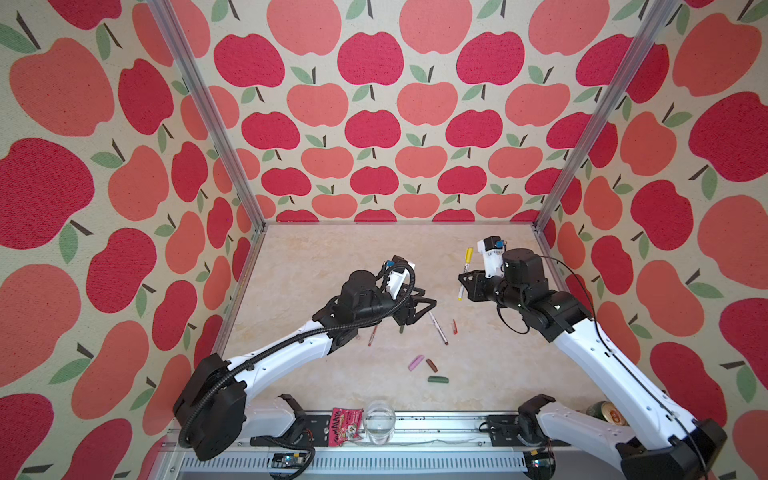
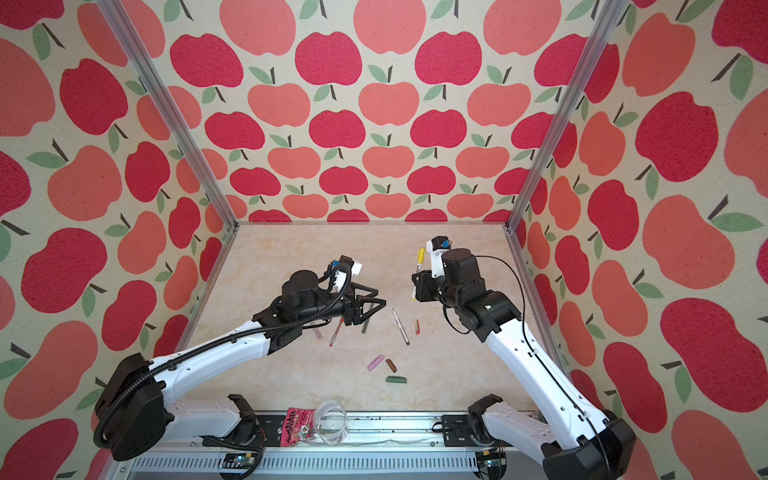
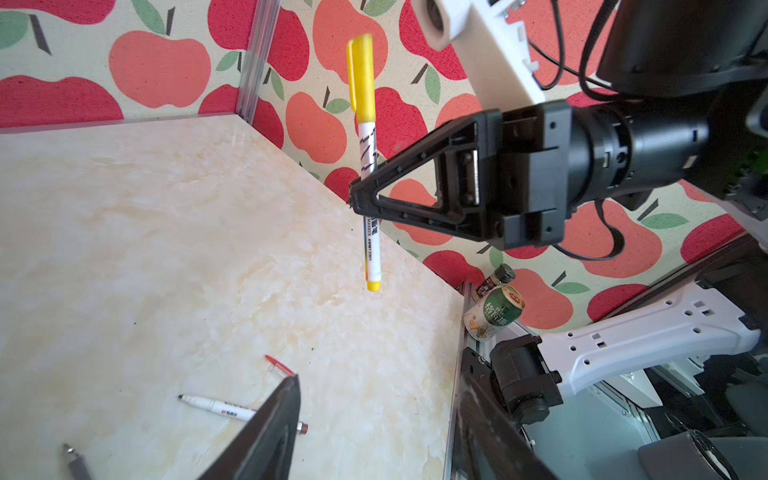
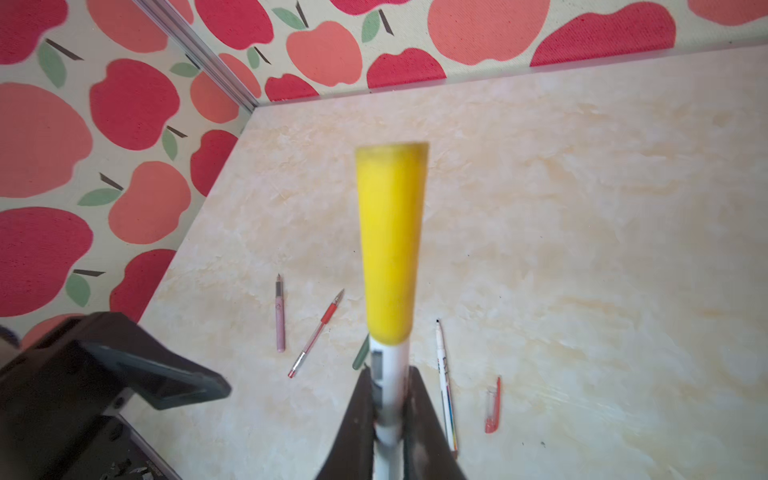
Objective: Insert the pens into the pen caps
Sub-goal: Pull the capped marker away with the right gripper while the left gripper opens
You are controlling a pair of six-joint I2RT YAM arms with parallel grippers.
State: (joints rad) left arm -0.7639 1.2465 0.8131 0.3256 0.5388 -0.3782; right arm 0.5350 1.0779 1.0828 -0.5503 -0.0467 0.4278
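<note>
Holding a white-barrelled pen point(image 1: 466, 267) upright, the right gripper point(image 1: 462, 279) sits in the upper right of the tabletop point(image 1: 316, 266) in both top views. Its jaws are pinched tight on the middle of the barrel. The yellow cap point(image 1: 469, 252) is seated on the pen's upper end, so we judge this pair done.

The left gripper point(image 1: 430, 305) hovers left of centre, jaws spread wide with nothing between them.

Below and between the arms lie the loose pieces:
- A second white pen point(image 1: 438, 328) is at centre, with the thin red cap point(image 1: 454, 327) just to its right.
- The dark green pen point(image 2: 365, 324), red pen point(image 2: 336, 332) and lilac-pink pen point(image 2: 318, 333) lie further left, partly under the left arm.
- The pink cap point(image 1: 416, 362) and brown cap point(image 1: 432, 365) lie side by side lower down, with the dark green cap point(image 1: 438, 379) just beneath them.

We expect these pens to be light, stiff and smooth. Being round, they will likely roll on the table and swivel in a loose pinch. We would take each one across the mid-barrel, leaving the nib end free.

The caps are short, so we would grip them across the closed half and keep the mouth clear. The red cap looks slimmest and easiest to tip or drop. Seating a cap probably needs a straight push along the pen's axis, not force.
</note>
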